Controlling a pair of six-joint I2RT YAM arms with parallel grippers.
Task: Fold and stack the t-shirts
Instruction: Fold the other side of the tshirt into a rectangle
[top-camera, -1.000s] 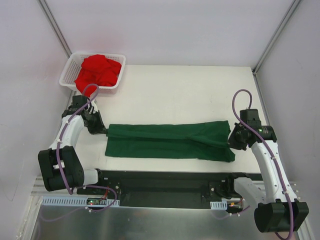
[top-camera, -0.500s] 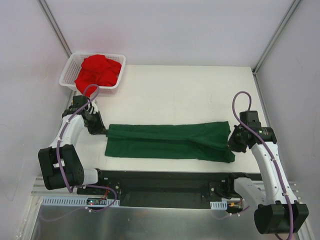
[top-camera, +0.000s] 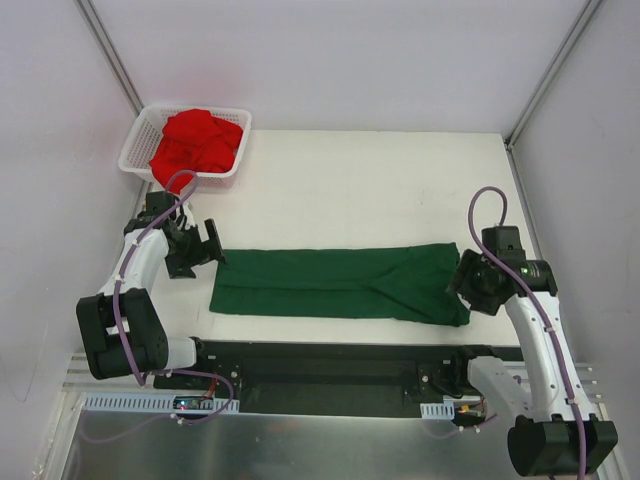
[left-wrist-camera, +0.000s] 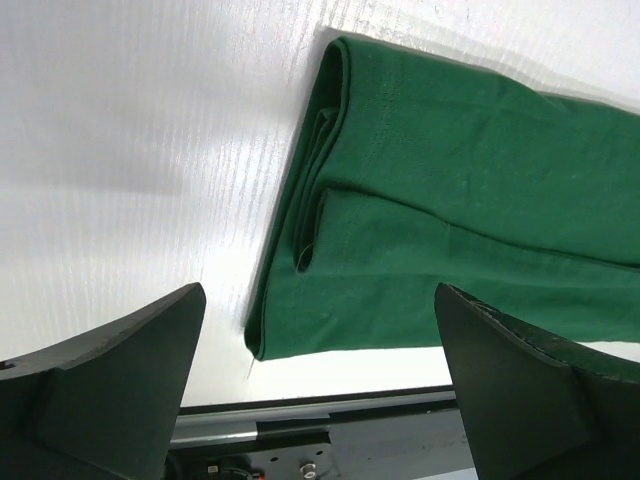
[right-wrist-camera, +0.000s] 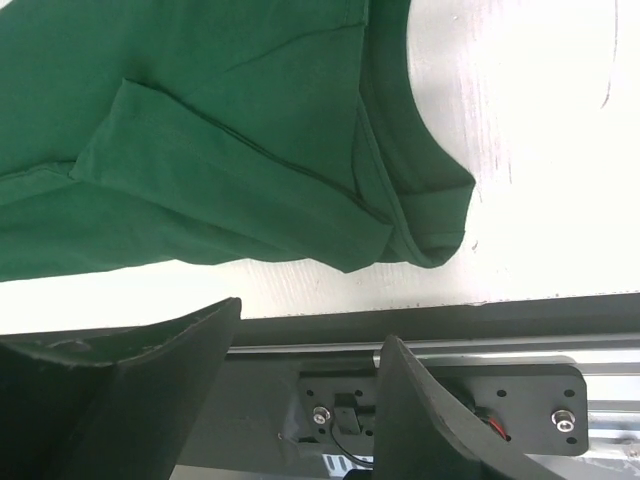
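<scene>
Both arms had backed off the long-folded dark green cloth t-shirt (top-camera: 340, 283), which lay flat at centre frame; our left gripper (top-camera: 208, 242) and right gripper (top-camera: 462, 282) gaped empty beside its ends. We judged it light and limp, best pinched at corners. A bright red crumpled t-shirt (top-camera: 197, 140) filled the white mesh basket (top-camera: 133, 152), upper left; the smooth white tabletop (top-camera: 360, 190) offered room.

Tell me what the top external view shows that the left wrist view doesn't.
Only the top external: the red t-shirt heaped in the white basket, the right arm, and the green t-shirt end to end. Only the left wrist: stacked fold layers and stitching at its left end, seen past the open left claw. Both: the shirt's left end on the white table.
</scene>
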